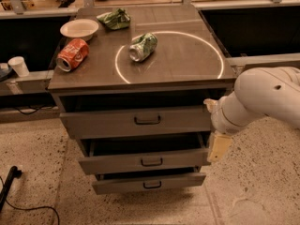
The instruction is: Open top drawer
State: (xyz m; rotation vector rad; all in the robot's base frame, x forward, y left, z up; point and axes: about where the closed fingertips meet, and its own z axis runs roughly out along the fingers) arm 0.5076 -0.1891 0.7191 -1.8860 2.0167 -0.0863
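Observation:
The top drawer (108,123) is the widest grey front of the cabinet, with a small black bar handle (147,120) at its centre and a dark gap above it. Two narrower grey drawers, the middle drawer (140,161) and the bottom drawer (147,183), stand below it, each stepped out a little further. My gripper (218,146) hangs at the end of the white arm (262,97), just off the right end of the top and middle drawer fronts, well right of the handle. It holds nothing that I can see.
On the cabinet top (187,67) lie a red soda can (72,54), a crushed green can (143,46) inside a white ring, a white bowl (79,28) and a green bag (115,18). A paper cup (18,65) stands at the left. A black cable (9,186) lies on the floor.

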